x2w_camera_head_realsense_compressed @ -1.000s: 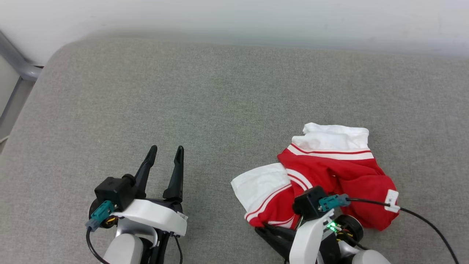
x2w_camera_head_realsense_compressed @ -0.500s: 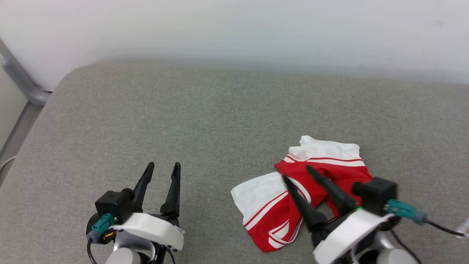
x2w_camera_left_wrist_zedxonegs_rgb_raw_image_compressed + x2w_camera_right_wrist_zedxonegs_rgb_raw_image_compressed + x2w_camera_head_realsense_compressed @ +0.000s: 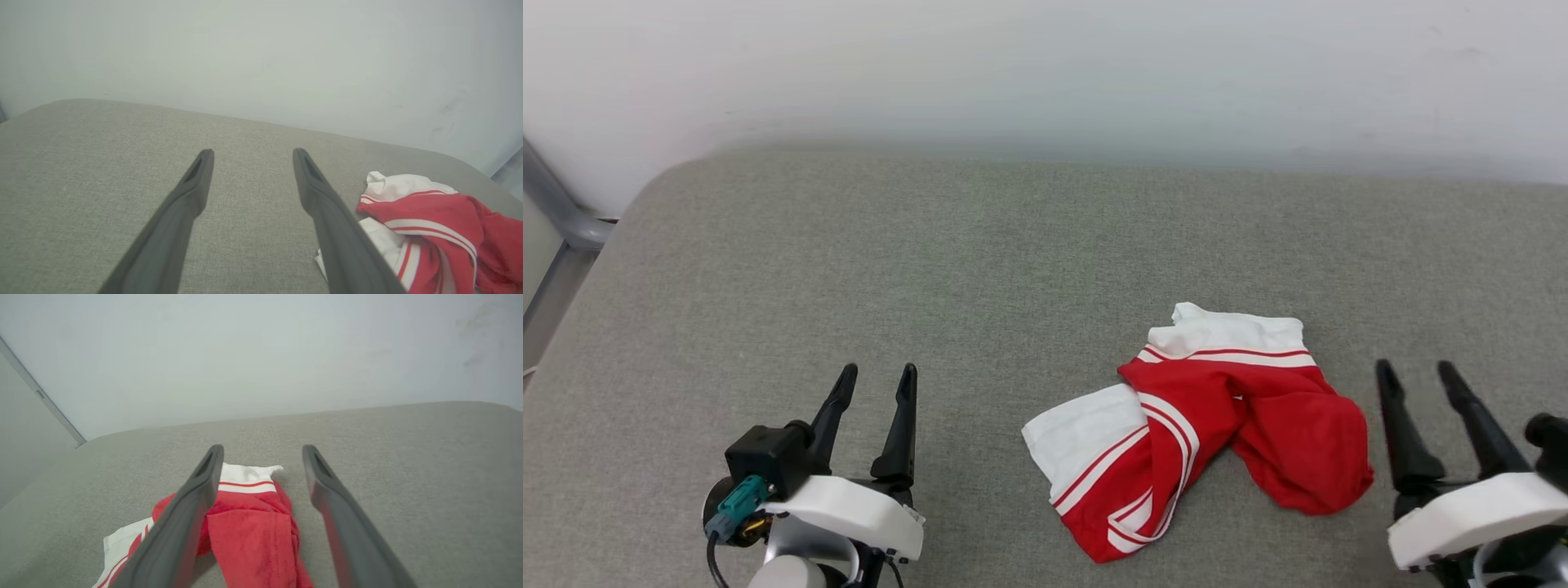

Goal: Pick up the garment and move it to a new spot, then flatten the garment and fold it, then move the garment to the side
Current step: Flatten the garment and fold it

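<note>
Crumpled garment [image 3: 1201, 429] on the grey cushion [image 3: 980, 269], right of centre, left gripper [image 3: 877, 377] and right gripper [image 3: 1417, 371] flanking it, both spread apart, holding nothing.

The left claw [image 3: 879, 371], a pair of long dark tapering fingers, is showing at the lower left of the head view. Its fingers are pointing up and away, spread apart and gripping nothing. Behind it, a white curved wrist shell [image 3: 849, 510] is carrying a black boxy camera block [image 3: 768, 461] with a teal plug [image 3: 737, 504]. The right claw [image 3: 1413, 367], of the same dark two-fingered build, is showing at the lower right, likewise parted and gripping nothing.
</note>
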